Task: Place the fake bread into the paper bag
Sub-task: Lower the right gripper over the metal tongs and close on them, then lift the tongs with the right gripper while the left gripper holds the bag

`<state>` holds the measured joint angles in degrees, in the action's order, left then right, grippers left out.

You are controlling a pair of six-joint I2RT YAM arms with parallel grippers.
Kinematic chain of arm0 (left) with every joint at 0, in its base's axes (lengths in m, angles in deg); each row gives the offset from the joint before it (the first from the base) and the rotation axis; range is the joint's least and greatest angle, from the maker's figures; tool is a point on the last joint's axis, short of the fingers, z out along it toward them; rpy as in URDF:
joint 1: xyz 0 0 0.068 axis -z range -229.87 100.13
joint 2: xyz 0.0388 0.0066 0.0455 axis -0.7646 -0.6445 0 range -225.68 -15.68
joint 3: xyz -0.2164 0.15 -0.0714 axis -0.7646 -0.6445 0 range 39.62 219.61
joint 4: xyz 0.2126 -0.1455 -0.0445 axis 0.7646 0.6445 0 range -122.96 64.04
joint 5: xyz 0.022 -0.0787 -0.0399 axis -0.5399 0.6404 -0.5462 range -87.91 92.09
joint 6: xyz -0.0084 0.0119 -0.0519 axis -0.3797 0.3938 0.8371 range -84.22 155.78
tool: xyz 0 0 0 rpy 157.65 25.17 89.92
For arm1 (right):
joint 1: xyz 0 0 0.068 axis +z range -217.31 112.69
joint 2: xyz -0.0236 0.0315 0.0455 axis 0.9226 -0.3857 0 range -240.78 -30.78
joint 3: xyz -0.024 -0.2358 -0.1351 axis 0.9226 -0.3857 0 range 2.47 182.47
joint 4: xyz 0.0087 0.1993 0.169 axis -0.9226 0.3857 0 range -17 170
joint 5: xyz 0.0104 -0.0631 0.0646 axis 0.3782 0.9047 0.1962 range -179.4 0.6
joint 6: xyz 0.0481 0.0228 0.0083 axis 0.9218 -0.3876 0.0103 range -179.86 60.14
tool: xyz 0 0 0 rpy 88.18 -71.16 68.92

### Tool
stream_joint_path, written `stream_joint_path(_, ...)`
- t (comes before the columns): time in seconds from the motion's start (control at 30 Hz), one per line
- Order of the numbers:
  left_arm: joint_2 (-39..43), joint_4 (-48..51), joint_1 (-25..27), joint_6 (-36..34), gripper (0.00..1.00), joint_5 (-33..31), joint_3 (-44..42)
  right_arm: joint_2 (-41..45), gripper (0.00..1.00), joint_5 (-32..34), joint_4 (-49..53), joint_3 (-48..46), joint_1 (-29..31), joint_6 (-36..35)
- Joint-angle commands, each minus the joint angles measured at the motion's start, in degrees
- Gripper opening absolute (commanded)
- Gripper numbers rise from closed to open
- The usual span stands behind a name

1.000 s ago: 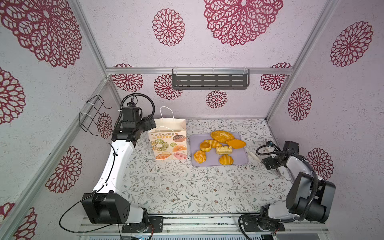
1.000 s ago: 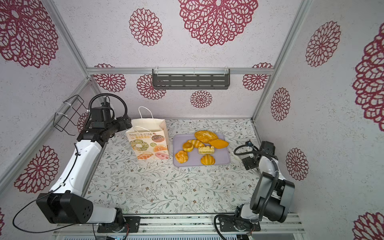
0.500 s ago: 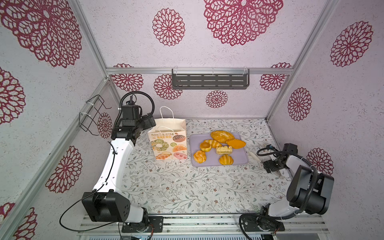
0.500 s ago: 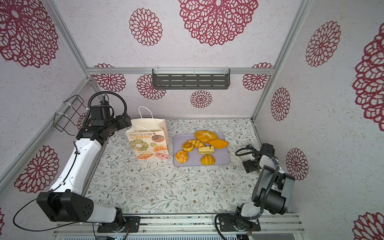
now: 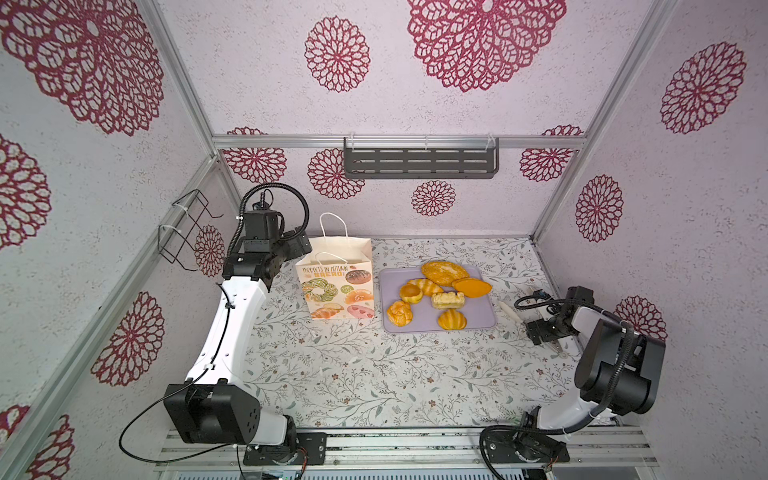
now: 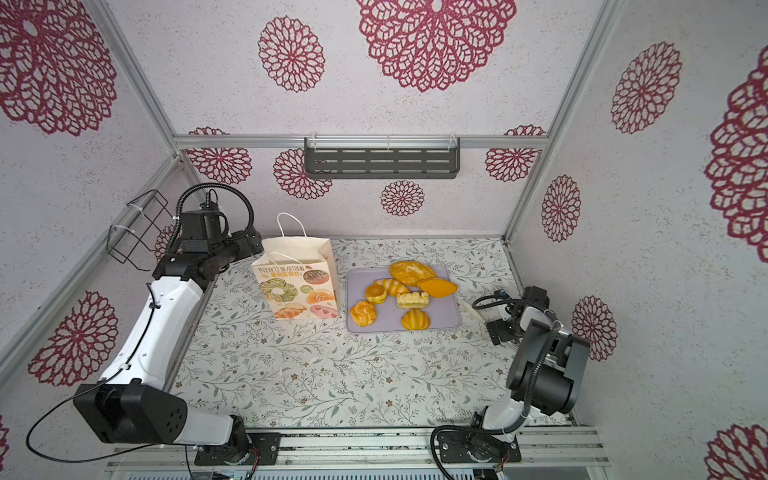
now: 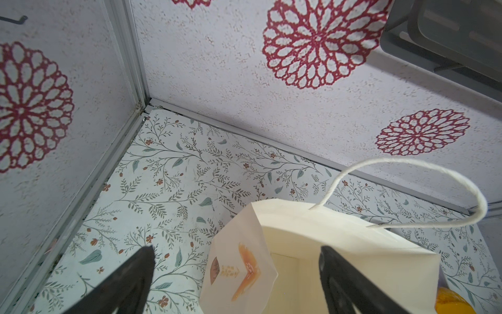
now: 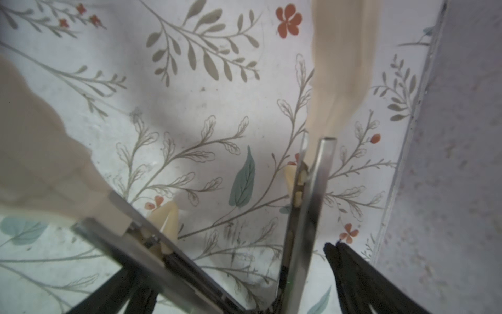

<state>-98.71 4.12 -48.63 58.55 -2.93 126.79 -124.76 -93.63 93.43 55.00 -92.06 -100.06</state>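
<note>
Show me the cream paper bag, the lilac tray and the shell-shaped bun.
Cream paper carrier bag (image 5: pixel 336 286): in a top view, its printed front.
Flat lilac rectangular tray (image 5: pixel 480 313): in a top view, bare right part.
Shell-shaped golden-orange bun (image 5: pixel 452 319): in a top view, its ridged middle.

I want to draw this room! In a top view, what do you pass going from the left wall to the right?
From the left: wire basket → paper bag → lilac tray holding the fake bread → right gripper.

Left arm (image 5: pixel 237 316) raised, reaching rearward; left pincer (image 7: pixel 235 250) spread wide. Right arm (image 5: pixel 602 353) folded low; right pincer (image 5: pixel 542 332) spread wide.
</note>
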Motion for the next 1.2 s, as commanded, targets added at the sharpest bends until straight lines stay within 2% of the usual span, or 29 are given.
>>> stream_joint_path(0.0,0.0,-0.4,0.2,-0.3,0.97,0.2,-0.1,0.6,0.99,-2.1,-1.2,1.0,-0.2,2.2)
stream_joint_path(0.43,0.6,-1.0,0.2,-0.5,0.97,0.0,-1.4,-5.1,0.96,-1.8,0.9,4.9,-0.1,6.6)
stream_joint_path(0.73,1.7,-1.9,0.2,-0.5,0.97,0.0,-2.7,-4.5,0.96,-4.7,1.6,6.6,0.7,8.8)
stream_joint_path(0.9,2.4,-2.3,0.2,-0.7,0.97,-0.3,-3.3,-5.9,0.91,-4.4,4.1,8.3,1.4,10.0)
stream_joint_path(1.17,4.4,-4.6,0.1,0.1,0.97,0.0,-6.1,-3.2,0.88,-3.2,4.3,6.5,2.9,13.3)
